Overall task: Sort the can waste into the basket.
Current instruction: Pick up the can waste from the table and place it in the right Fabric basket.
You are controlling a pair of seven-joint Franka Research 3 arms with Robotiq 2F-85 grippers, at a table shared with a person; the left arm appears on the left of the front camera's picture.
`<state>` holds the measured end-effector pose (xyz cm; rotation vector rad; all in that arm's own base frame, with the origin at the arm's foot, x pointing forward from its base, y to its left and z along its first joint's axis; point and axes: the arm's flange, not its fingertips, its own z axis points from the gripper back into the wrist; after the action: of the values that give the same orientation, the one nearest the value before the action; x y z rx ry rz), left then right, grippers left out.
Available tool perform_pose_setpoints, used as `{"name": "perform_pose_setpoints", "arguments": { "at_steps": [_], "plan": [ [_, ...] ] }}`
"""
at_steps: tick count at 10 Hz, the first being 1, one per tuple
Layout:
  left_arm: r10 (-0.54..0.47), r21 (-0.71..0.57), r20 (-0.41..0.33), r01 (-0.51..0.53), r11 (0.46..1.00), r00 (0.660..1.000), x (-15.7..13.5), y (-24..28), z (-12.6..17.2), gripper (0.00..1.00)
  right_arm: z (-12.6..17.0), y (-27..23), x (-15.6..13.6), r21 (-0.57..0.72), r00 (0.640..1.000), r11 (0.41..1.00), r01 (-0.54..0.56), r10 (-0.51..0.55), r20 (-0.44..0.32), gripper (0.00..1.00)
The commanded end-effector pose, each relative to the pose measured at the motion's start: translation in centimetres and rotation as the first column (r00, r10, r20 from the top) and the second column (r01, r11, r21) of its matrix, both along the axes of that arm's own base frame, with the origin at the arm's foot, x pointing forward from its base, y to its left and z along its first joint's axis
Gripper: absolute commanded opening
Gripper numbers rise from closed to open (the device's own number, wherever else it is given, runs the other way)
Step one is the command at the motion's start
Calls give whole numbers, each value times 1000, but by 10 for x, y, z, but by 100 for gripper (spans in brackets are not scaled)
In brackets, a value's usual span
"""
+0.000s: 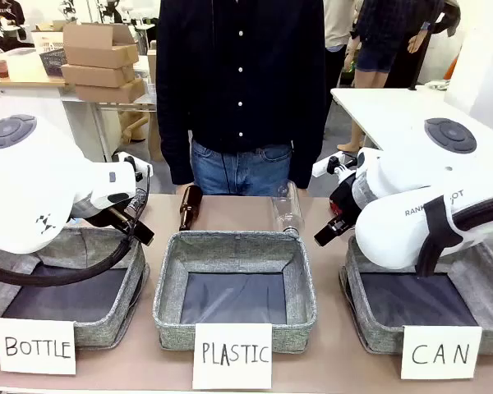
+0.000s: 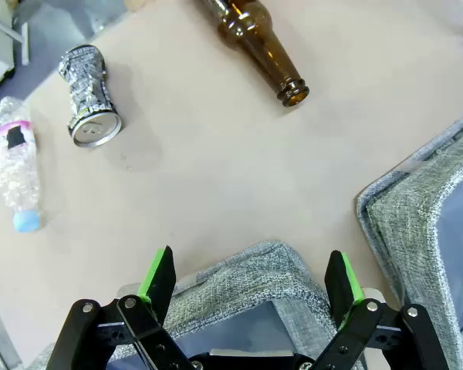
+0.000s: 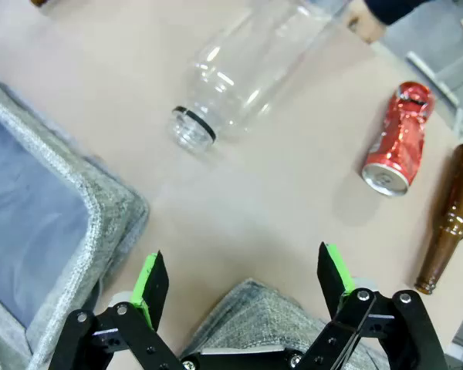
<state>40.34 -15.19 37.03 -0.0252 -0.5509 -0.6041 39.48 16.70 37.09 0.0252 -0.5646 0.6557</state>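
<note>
Because nothing is grasped yet, the left pincer and right pincer gape wide, ready to pick. The red can lies on the counter at frame right, the dark can upper left, the CAN basket lower right.

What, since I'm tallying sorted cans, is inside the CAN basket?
The visible floor of the CAN basket is dark lining, no can. The right arm covers its rear part, so that is unseen. The red can lies on the table.

Dented red metal can and dented dark-silver metal can: gloss noted. Grey woven-cloth rectangular basket: rough, matt weave recorded.
</note>
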Motion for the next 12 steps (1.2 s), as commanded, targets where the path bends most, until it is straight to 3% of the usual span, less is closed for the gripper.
{"name": "perform_pose_setpoints", "arguments": {
  "at_steps": [1,11,12],
  "plan": [
    [0,0,0,0,1000,1000,0,0,0,100,0,0,0,0,1000,1000,0,0,0,100],
    [0,0,0,0,1000,1000,0,0,0,100,0,0,0,0,1000,1000,0,0,0,100],
    [1,0,0,-1,1000,1000,0,0,0,100,38,-6,-18,22,1000,999,-27,27,-6,100]
  ]
}}
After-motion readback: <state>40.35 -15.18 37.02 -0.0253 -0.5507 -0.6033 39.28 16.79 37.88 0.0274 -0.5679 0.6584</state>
